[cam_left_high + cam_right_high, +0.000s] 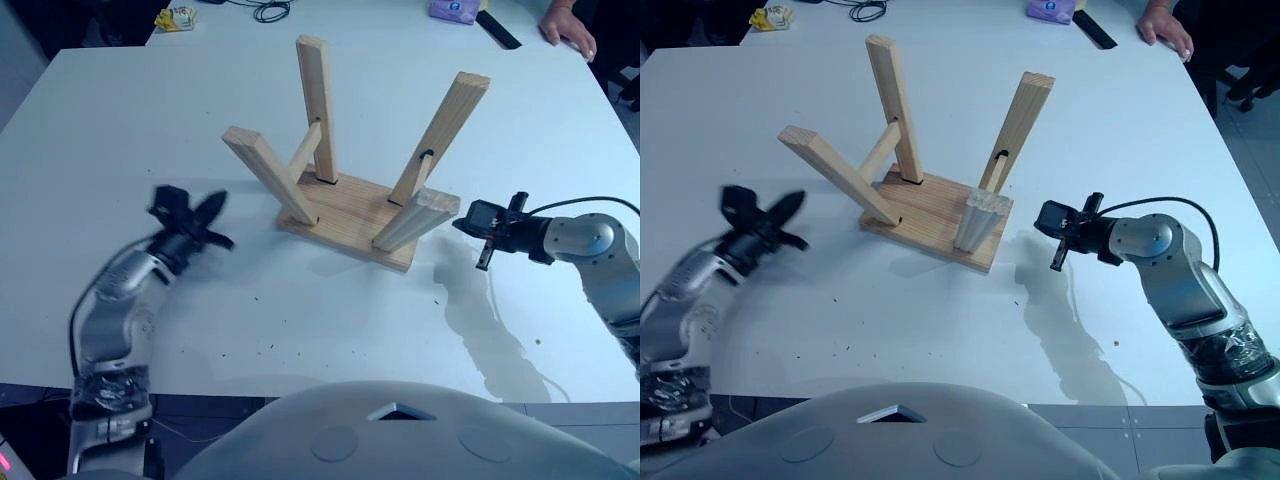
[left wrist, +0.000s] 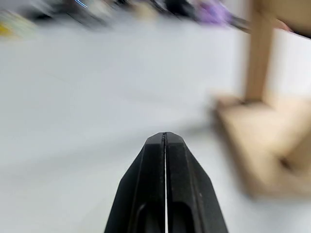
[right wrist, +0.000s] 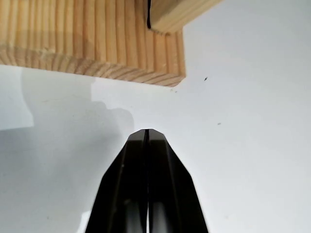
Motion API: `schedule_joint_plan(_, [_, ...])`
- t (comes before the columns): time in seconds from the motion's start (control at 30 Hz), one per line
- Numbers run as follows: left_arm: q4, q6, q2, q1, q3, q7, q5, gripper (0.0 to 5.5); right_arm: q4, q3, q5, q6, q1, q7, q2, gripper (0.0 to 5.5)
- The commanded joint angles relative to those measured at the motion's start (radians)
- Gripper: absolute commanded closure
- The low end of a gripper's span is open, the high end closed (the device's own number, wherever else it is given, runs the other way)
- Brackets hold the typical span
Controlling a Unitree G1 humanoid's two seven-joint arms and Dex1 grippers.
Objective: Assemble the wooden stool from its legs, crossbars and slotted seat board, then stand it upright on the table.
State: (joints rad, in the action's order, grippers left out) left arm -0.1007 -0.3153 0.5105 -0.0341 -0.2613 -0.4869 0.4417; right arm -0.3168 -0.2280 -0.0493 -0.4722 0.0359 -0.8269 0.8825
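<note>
**Head camera:** The wooden stool (image 1: pixel 360 205) lies upside down at the centre of the frame. Its seat board (image 1: pixel 340 232) is flat on the white surface (image 1: pixel 120 130), and four legs (image 1: pixel 318 105) point up and splay outward. A crossbar (image 1: pixel 305 150) joins the two legs on the frame's left half. The left end effector (image 1: pixel 205 222), blurred, hovers at lower left, well apart from the stool. The right end effector (image 1: pixel 468 222) sits at the right of the frame, just beside the nearest leg and not touching it.

**Left wrist camera:** This end effector's fingers (image 2: pixel 153 184) are pressed together tip to tip and hold nothing. Beyond them, out of focus, stand the seat board and one upright leg.

**Right wrist camera:** The fingertips (image 3: pixel 137 145) here are likewise closed and empty, poised over bare surface. A corner of the seat board lies ahead, with a gap between it and the tips.
</note>
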Motion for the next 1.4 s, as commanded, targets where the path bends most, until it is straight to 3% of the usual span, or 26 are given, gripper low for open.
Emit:
schedule_joint_plan(0.03, [0.212,0.037,-0.046,0.085,0.148,-0.083,-0.091,5.47,-0.022,-0.024,-0.020,-0.022,-0.006,0.027,-0.045,5.50])
schedule_joint_plan(0.33, [0.410,0.023,-0.063,0.099,0.254,-0.253,-0.128,5.47,-0.056,-0.031,-0.012,-0.164,0.070,0.123,-0.213,5.50])
schedule_joint_plan(0.67, [0.308,-0.026,-0.060,0.109,0.309,-0.358,-0.094,5.47,-0.044,-0.043,-0.009,-0.191,0.060,0.138,-0.225,5.50])
schedule_joint_plan(0.83, [0.229,-0.048,-0.069,0.066,0.347,-0.375,-0.084,5.47,0.076,-0.055,-0.023,-0.143,0.091,0.157,-0.248,5.50])
schedule_joint_plan(1.2, [-0.109,-0.162,-0.069,-0.180,0.295,-0.287,0.007,5.47,0.146,-0.094,0.013,-0.100,0.078,0.124,-0.285,5.50])
schedule_joint_plan(1.4, [-0.143,-0.093,-0.070,-0.205,0.165,-0.123,-0.066,5.47,0.069,0.002,0.051,-0.134,0.092,0.125,-0.244,5.50])
